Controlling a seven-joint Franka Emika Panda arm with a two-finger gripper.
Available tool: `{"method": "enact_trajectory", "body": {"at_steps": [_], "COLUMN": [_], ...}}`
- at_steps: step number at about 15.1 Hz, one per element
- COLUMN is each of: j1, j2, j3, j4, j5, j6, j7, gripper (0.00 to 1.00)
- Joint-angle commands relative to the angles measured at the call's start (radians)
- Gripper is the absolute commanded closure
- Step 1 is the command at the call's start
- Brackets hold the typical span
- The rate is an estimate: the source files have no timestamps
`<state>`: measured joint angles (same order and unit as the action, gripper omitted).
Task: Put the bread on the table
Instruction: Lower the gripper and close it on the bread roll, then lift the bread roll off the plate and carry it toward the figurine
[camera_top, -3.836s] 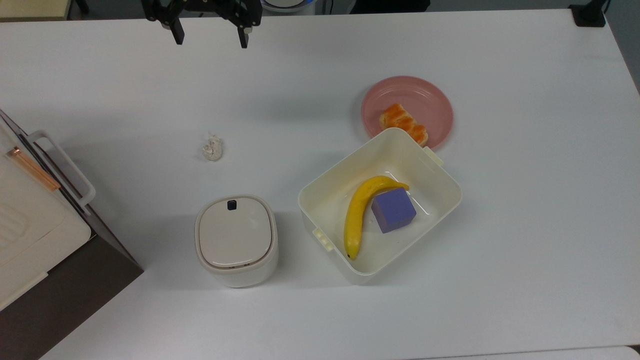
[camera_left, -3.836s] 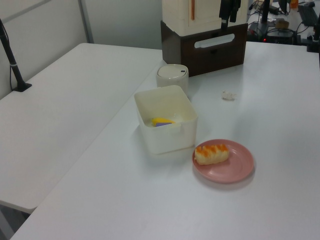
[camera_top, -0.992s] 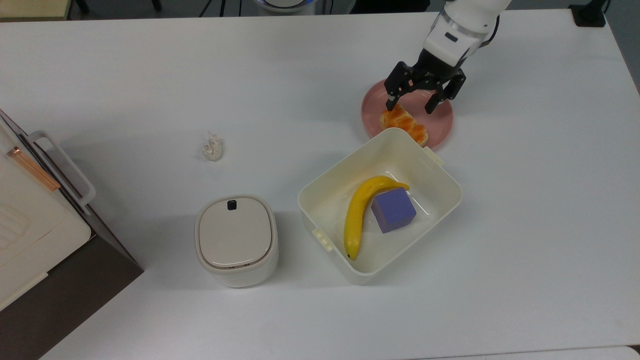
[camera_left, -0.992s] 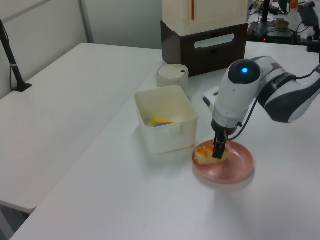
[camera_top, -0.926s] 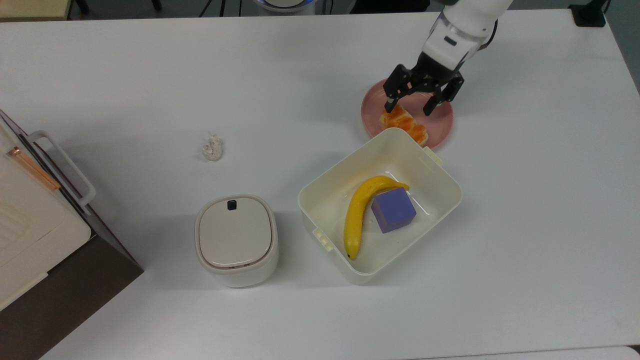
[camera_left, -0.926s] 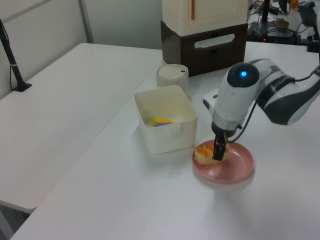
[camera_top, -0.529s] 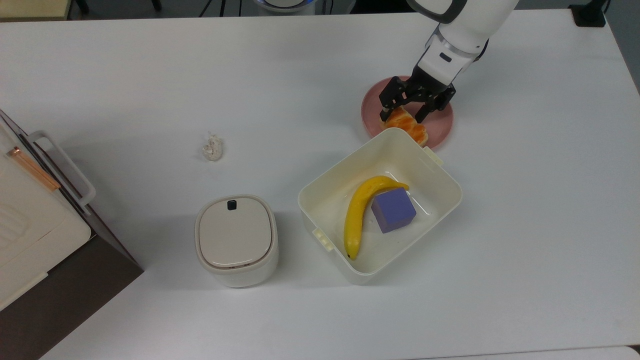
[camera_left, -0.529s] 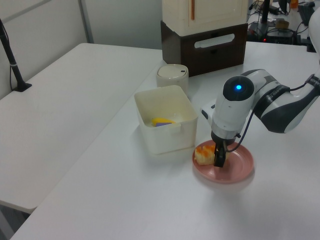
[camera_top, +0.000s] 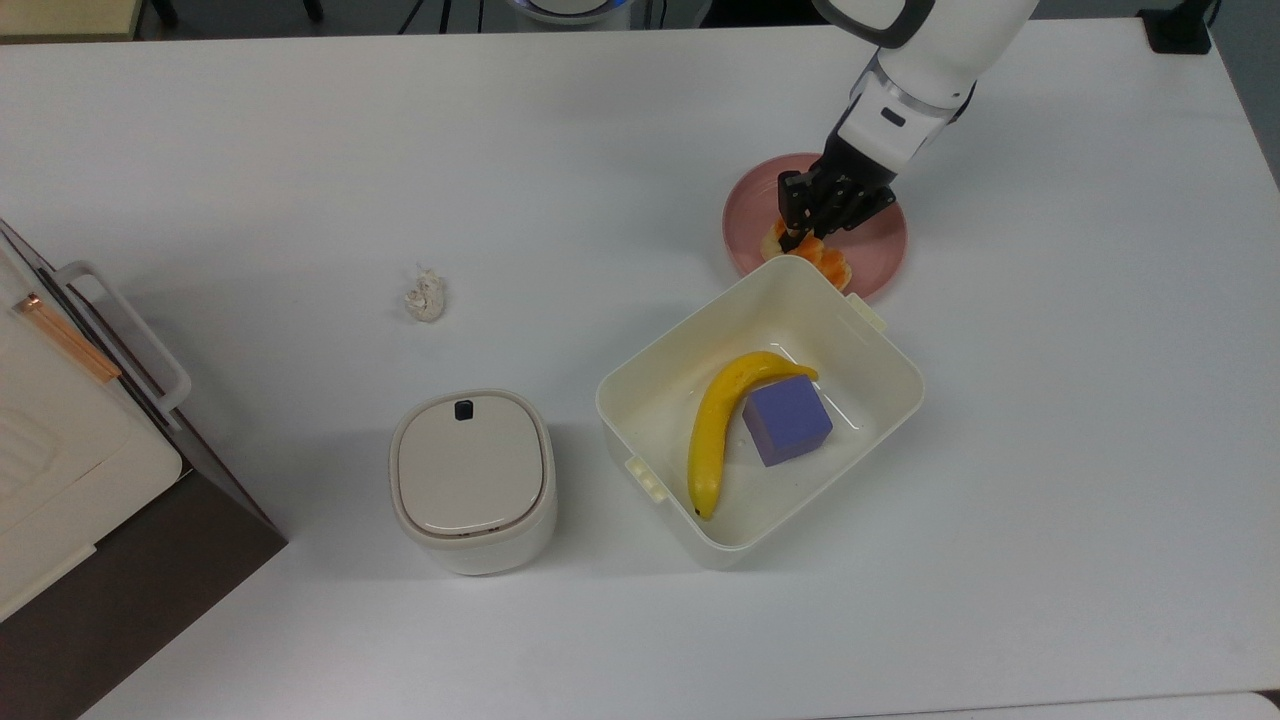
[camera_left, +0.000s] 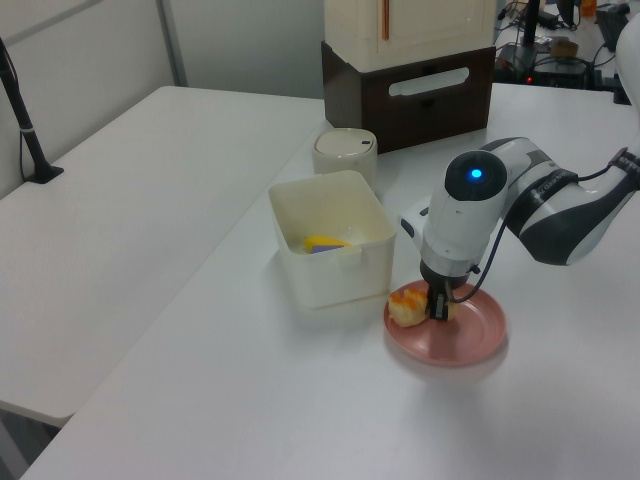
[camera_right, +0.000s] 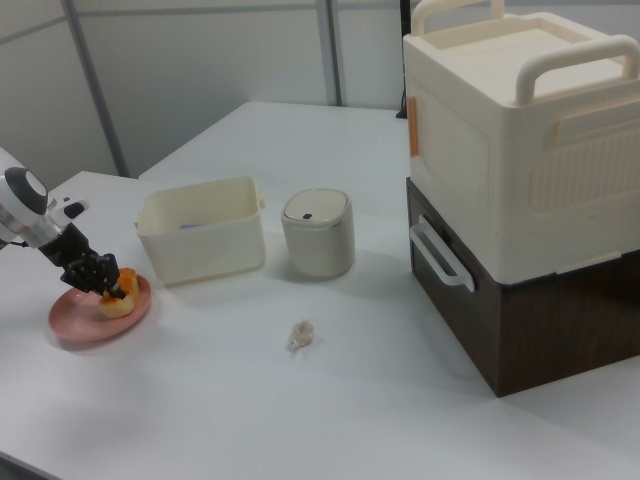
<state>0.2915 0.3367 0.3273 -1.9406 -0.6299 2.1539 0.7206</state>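
Note:
The bread (camera_top: 828, 258), a glossy orange-brown bun, lies on the round pink plate (camera_top: 882, 238) at the back right of the white table (camera_top: 1050, 420) in the top view. My gripper (camera_top: 812, 226) reaches down from the white arm and is shut on the bread's upper end. In the left view the gripper (camera_left: 437, 305) pinches the bread (camera_left: 406, 304) over the plate (camera_left: 472, 336). The right view shows the gripper (camera_right: 103, 284) on the bread (camera_right: 120, 303) above the plate (camera_right: 72, 322). The bread still touches the plate.
A cream open bin (camera_top: 870, 345) holding a yellow banana (camera_top: 712, 425) and a purple cube (camera_top: 787, 420) stands right beside the plate. A lidded cream canister (camera_top: 471, 480), a small whitish wad (camera_top: 425, 296) and a big cream box on a brown base (camera_top: 60, 470) sit to the top view's left.
The gripper came from the table's far left to the plate, dropped over the bread with fingers spread, and has now closed them on the bread.

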Motion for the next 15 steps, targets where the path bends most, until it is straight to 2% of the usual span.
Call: {"method": "enact_trajectory", "body": {"at_steps": [1,3,5,7,9,13,15], "j1": [-0.026,-0.041,-0.057,-0.061,-0.064,-0.084,-0.136], "j2": [-0.034,-0.073,-0.110,-0.120,-0.131,-0.147,-0.150], "j3": [-0.004,-0.004,-0.004,-0.005,-0.005,-0.008,-0.016], "j4": [0.006,0.006,0.038,0.112,0.147,0.143,0.147], "j5": [-0.007,0.047,0.164,0.286,0.311,0.308,0.302], "j6": [0.000,-0.017,-0.109,-0.262,-0.366,-0.430,-0.468], "j7": [-0.131,-0.248,-0.422,-0.614,-0.708,-0.846,-0.987], "gripper": [1.00,1.00,1.00,1.00,1.00,1.00,1.00]}}
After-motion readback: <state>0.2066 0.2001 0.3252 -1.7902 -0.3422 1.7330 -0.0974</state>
